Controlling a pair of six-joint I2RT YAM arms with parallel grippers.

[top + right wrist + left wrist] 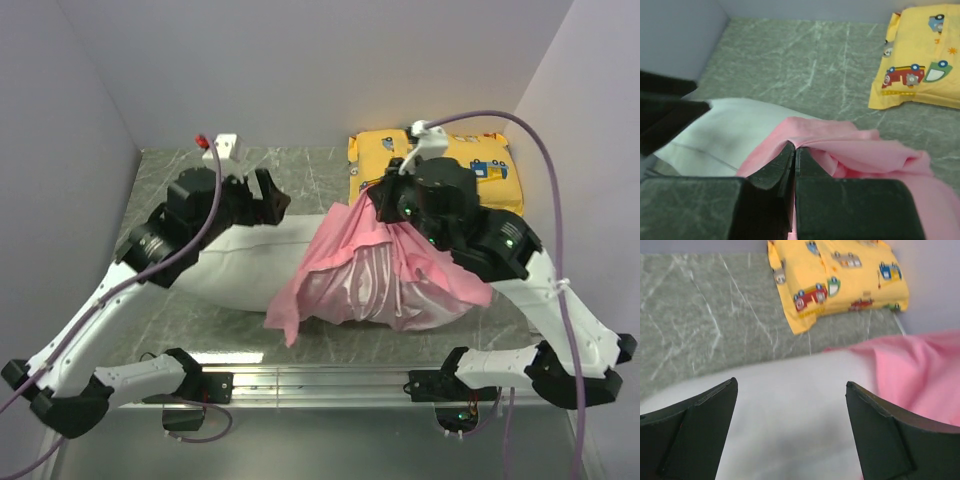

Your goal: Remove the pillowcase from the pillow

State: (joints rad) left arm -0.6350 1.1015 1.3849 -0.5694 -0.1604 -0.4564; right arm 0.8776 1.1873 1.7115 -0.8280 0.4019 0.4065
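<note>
The white pillow (250,262) lies across the table's middle, its left half bare. The pink pillowcase (385,275) is bunched over its right half, matte inside turned out, shiny satin below. My right gripper (378,205) is shut on the pillowcase's upper edge and holds it raised; in the right wrist view (795,146) the pink fabric (850,145) is pinched between the shut fingers. My left gripper (262,197) is open over the pillow's bare left part; in the left wrist view (791,385) the white pillow (790,405) lies between the fingers, pillowcase (910,370) to the right.
A smaller yellow vehicle-print pillow (440,165) lies at the back right, also seen in the left wrist view (837,277) and right wrist view (920,65). Grey walls close in left, back and right. A metal rail (320,380) runs along the near edge.
</note>
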